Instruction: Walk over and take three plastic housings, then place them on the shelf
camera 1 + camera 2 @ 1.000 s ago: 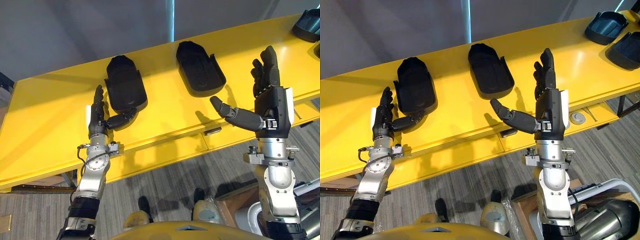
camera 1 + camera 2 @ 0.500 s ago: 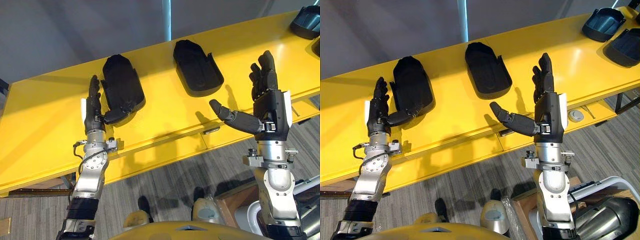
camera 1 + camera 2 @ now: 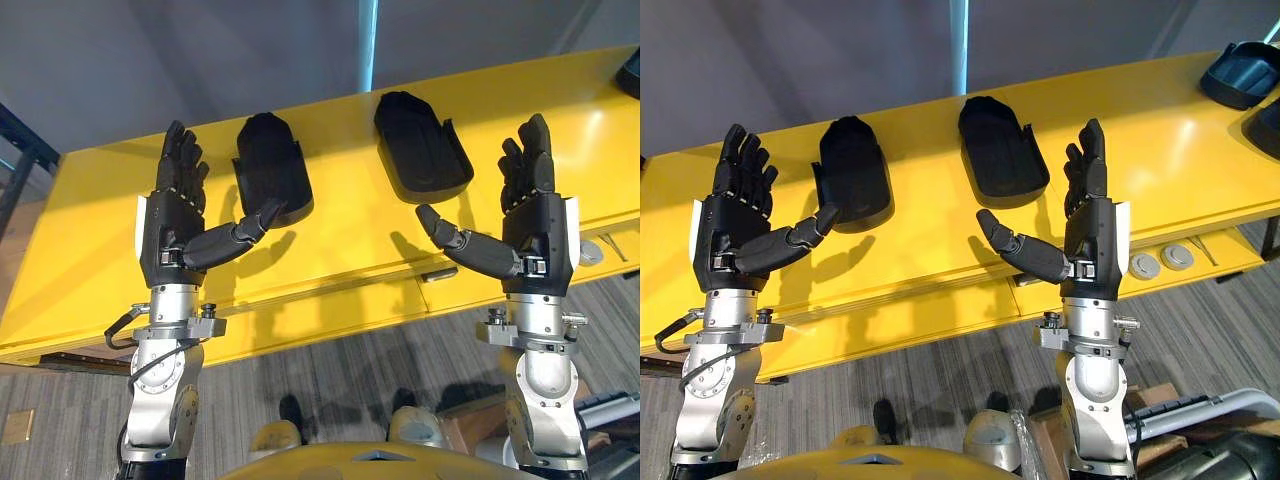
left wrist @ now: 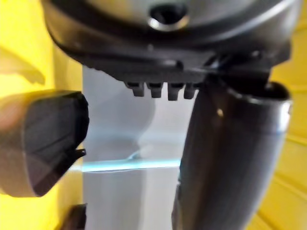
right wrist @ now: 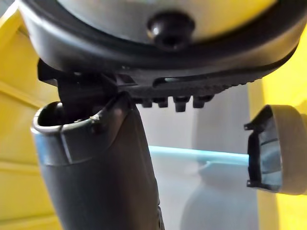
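Note:
Two black plastic housings lie hollow side up on the yellow table [image 3: 90, 240]: one [image 3: 270, 165] on the left, one [image 3: 420, 145] on the right. My left hand [image 3: 175, 215] is raised over the table's front edge, open, fingers straight and thumb reaching toward the left housing without touching it. My right hand [image 3: 535, 215] is held up the same way, open and empty, in front of the right housing. The left wrist view shows a housing [image 4: 43, 141] beyond the thumb [image 4: 230, 153]. In the right wrist view another housing [image 5: 278, 155] lies beyond the hand.
More dark housings [image 3: 1245, 72] lie at the table's far right end. Two round caps [image 3: 1145, 265] lie on the lower yellow shelf below the tabletop near my right hand. Grey carpet lies below the table, and a grey wall rises behind it.
My left hand has drawn back from the left housing, which its thumb was touching, and risen with fingers spread. The right hand has hardly moved. The camera view has shifted.

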